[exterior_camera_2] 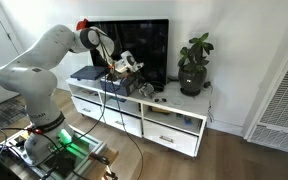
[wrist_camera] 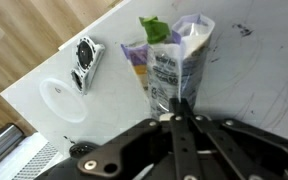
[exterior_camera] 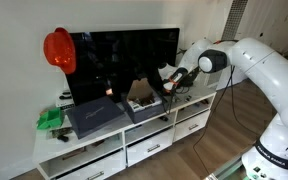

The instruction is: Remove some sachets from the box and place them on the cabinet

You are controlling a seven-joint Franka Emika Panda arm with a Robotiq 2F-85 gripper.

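Print on the sachet (wrist_camera: pixel 174 62) is too blurred to read, and the wrist view's bottom edge crops the tool (wrist_camera: pixel 180 108). The contents of the box (exterior_camera: pixel 142 104) are too small to tell.

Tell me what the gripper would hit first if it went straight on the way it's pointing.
Probably the bare white cabinet top, met through the sachet pinched in the gripper; depth is unclear.

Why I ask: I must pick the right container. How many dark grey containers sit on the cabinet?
2. The flat dark grey case lies below the red hat; the small open box sits beside it, nearer the gripper. The arm may hide others.
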